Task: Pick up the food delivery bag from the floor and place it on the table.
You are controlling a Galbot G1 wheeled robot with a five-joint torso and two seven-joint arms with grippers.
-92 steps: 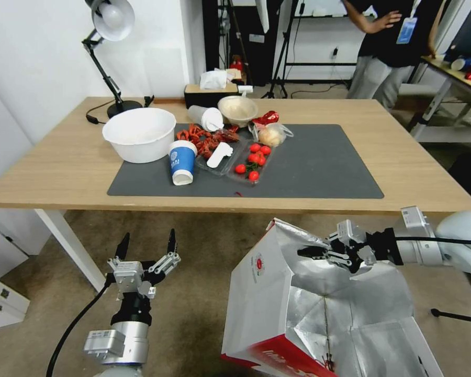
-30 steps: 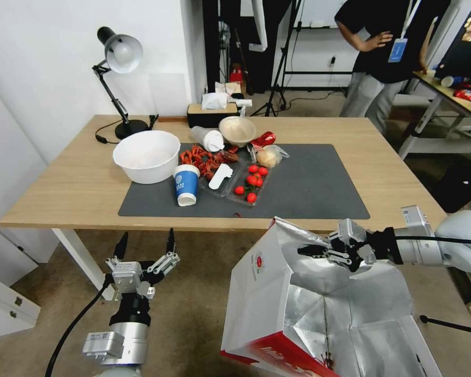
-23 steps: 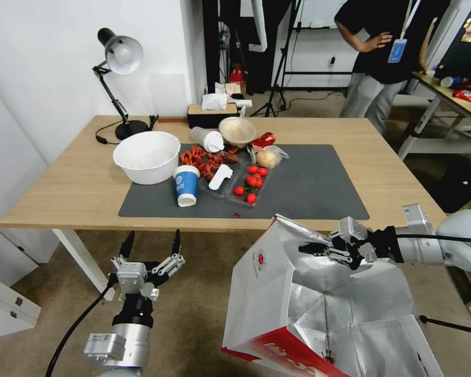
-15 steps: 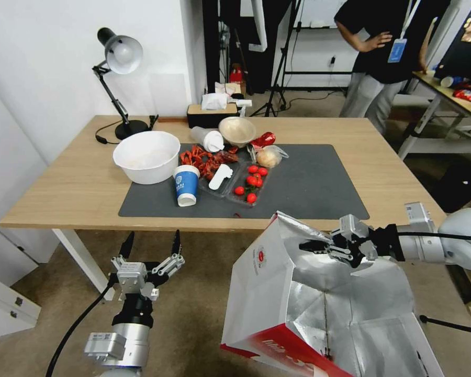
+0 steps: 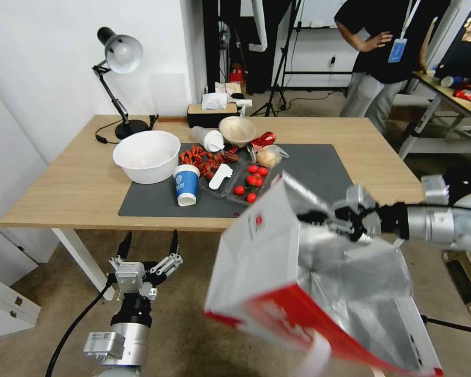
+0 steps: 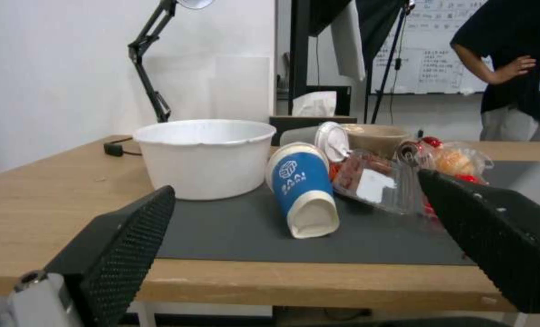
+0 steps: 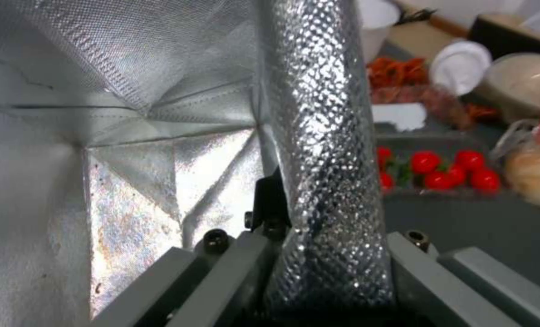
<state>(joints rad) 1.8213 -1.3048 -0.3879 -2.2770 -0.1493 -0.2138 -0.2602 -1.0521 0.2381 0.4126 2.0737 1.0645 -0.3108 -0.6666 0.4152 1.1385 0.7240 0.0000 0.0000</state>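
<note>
- Your right gripper [image 5: 319, 216] is clamped on the top edge of the food delivery bag [image 5: 277, 262]; in the right wrist view the foil wall [image 7: 324, 150] is pinched between the fingers.
- The bag hangs off the floor [image 5: 193, 314], tilted, with its open mouth toward the robot and its silver lining showing. Its red base points down and toward the robot.
- From the head view the bag's upper corner overlaps the near edge of the table [image 5: 63, 188]. You cannot tell from these views whether it touches that edge.
- Your left gripper [image 5: 147, 245] sits low in front of the table's near-left edge, fingers spread apart, pointing level toward the table, holding nothing. Its wrist view looks across the tabletop at about table height.
- On the dark grey mat [image 5: 309, 178]: a white bowl [image 5: 146, 155], a blue paper cup [image 5: 186, 184] lying on its side, a clear tray of cherry tomatoes [image 5: 250, 182], red crawfish [image 5: 204, 157], and a small clear bag of food [image 5: 269, 156].
- Behind the mat stand a tan bowl [image 5: 237, 129] and a tissue box [image 5: 210, 112]. A desk lamp [image 5: 118, 78] is at the table's far-left corner.
</note>
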